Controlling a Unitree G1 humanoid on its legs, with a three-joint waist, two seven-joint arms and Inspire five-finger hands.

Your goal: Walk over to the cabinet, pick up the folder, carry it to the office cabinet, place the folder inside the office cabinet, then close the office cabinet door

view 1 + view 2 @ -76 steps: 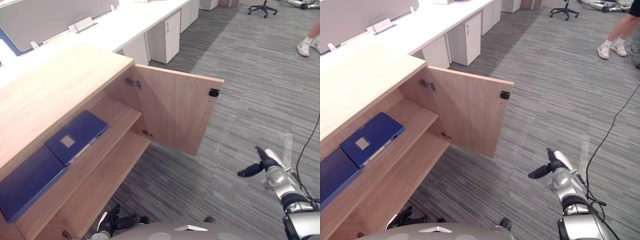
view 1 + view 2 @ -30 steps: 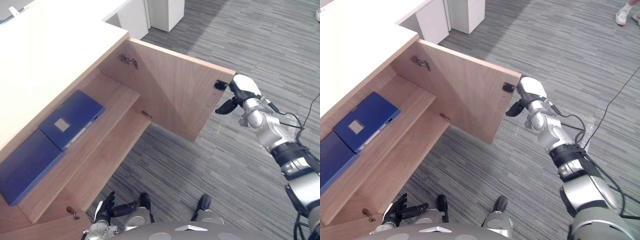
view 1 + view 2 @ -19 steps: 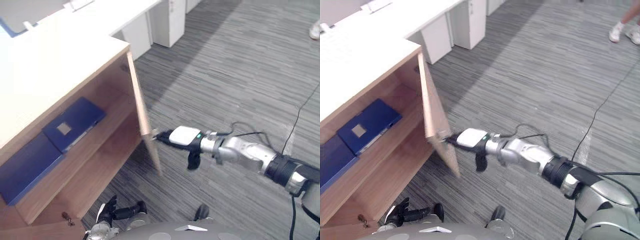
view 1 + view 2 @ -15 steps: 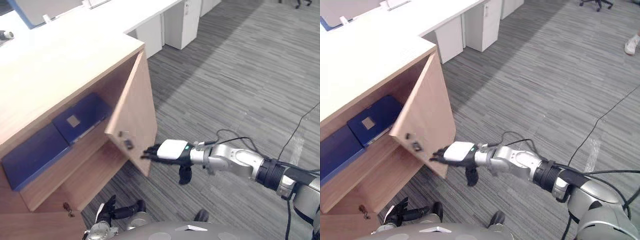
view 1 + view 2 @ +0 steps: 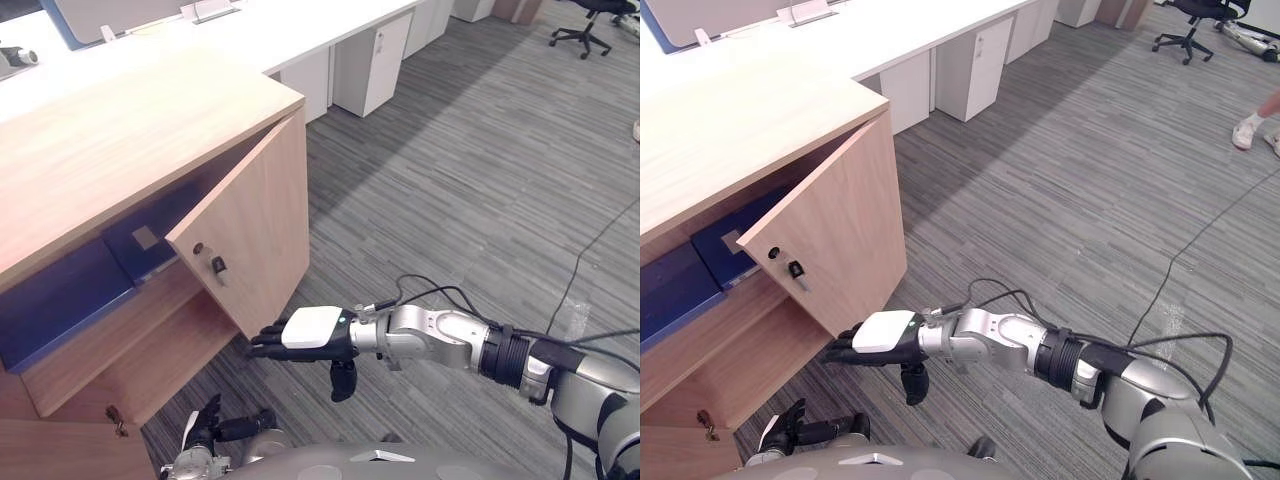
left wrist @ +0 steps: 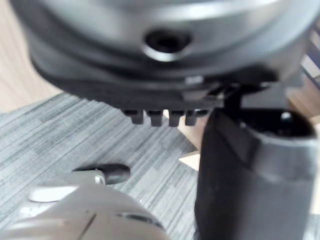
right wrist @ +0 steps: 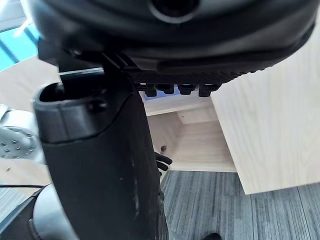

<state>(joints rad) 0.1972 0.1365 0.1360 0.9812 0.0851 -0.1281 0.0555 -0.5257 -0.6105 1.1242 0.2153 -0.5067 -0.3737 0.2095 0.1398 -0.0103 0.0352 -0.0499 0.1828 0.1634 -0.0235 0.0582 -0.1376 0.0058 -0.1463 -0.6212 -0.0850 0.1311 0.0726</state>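
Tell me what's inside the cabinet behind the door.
Two blue folders lie on the upper shelf; the door hides part of one. The lower shelf looks bare where it shows; the door covers the rest.

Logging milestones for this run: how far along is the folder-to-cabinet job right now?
Done: labelled blue folder lies on the office cabinet shelf. In hand: right hand, fingers straight, at the lower edge of the half-shut door; left hand idle, low. Left: shut the door fully.
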